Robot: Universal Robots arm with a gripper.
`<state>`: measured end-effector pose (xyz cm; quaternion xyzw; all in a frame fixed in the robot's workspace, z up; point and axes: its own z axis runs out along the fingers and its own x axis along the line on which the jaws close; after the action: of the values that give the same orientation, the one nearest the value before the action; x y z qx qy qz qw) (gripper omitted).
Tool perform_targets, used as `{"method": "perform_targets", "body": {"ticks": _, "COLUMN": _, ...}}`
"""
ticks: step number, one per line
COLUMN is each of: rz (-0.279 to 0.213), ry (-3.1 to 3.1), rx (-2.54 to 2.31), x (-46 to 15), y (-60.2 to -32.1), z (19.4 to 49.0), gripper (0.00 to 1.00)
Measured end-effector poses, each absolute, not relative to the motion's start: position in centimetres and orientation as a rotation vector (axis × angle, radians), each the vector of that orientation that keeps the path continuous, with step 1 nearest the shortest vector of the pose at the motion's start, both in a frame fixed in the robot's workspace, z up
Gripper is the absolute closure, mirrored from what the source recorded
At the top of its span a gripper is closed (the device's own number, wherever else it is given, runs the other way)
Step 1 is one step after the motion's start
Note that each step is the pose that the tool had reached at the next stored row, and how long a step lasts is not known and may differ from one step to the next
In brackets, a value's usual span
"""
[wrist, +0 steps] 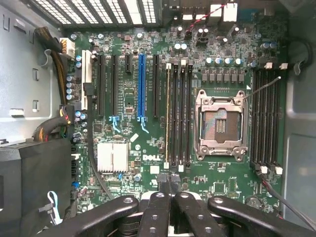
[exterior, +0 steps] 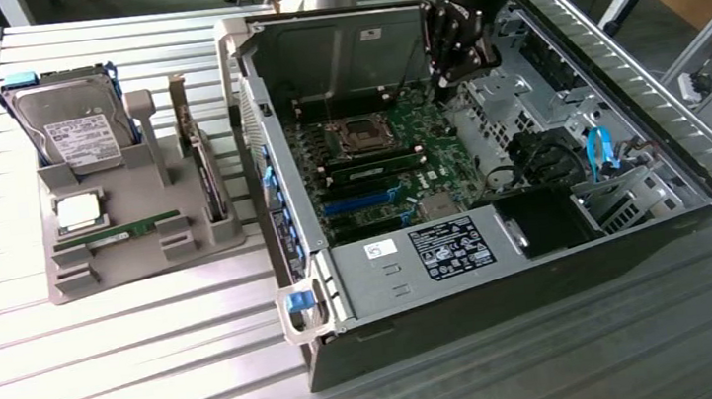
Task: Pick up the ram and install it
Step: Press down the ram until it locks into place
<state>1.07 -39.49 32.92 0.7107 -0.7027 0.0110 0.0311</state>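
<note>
Ram (exterior: 121,231), a thin green stick, lies flat near the front of the gray tray (exterior: 138,267) on the exterior view's left, well apart from the gripper. Just behind it sits a square silver processor chip (exterior: 79,211), and farther back a hard drive (exterior: 73,120) stands upright. In the open computer case (exterior: 379,286), a second green stick (exterior: 376,165) (wrist: 168,118) stands seated in a slot beside the empty processor socket (exterior: 360,136) (wrist: 220,118). Beyond the socket, the gripper (exterior: 449,75) (wrist: 170,185) hangs over the motherboard (wrist: 128,98), fingers pressed together and gripping nothing.
</note>
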Motion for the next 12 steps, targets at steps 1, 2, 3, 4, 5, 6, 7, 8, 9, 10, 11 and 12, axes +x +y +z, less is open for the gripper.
{"method": "perform_targets", "body": {"ticks": 1, "rz": 0.032, "ry": -2.204, "rx": 2.149, "x": 1.07, "y": -39.49, "z": 32.92, "gripper": 0.91}}
{"method": "perform_targets", "body": {"ticks": 2, "rz": 0.03, "ry": -2.24, "rx": 2.112, "x": 1.07, "y": -39.49, "z": 32.92, "gripper": 0.91}}
{"method": "perform_targets", "body": {"ticks": 3, "rz": 0.029, "ry": -2.274, "rx": 2.075, "x": 1.07, "y": -39.49, "z": 32.91, "gripper": 0.91}}
{"method": "perform_targets", "body": {"ticks": 4, "rz": 0.027, "ry": -2.306, "rx": 2.039, "x": 1.07, "y": -39.49, "z": 32.91, "gripper": 0.91}}
{"method": "perform_targets", "body": {"ticks": 5, "rz": 0.026, "ry": -2.356, "rx": 1.98, "x": 1.07, "y": -39.49, "z": 32.9, "gripper": 0.91}}
{"method": "perform_targets", "body": {"ticks": 6, "rz": 0.025, "ry": -2.387, "rx": 1.941, "x": 1.07, "y": -39.5, "z": 32.89, "gripper": 0.91}}
{"method": "perform_targets", "body": {"ticks": 7, "rz": 0.025, "ry": -2.42, "rx": 1.898, "x": 1.07, "y": -39.49, "z": 32.86, "gripper": 0.91}}
{"method": "perform_targets", "body": {"ticks": 8, "rz": 0.024, "ry": -2.44, "rx": 1.872, "x": 1.07, "y": -39.5, "z": 32.84, "gripper": 0.91}}
{"method": "perform_targets", "body": {"ticks": 9, "rz": 0.023, "ry": -2.452, "rx": 1.855, "x": 1.07, "y": -39.5, "z": 32.83, "gripper": 0.91}}
{"method": "perform_targets", "body": {"ticks": 10, "rz": 0.022, "ry": -2.471, "rx": 1.83, "x": 1.07, "y": -39.5, "z": 32.82, "gripper": 0.91}}
{"method": "perform_targets", "body": {"ticks": 11, "rz": 0.021, "ry": -2.49, "rx": 1.803, "x": 1.07, "y": -39.5, "z": 32.8, "gripper": 0.91}}
{"method": "perform_targets", "body": {"ticks": 12, "rz": 0.021, "ry": -2.513, "rx": 1.77, "x": 1.07, "y": -39.49, "z": 32.79, "gripper": 0.91}}
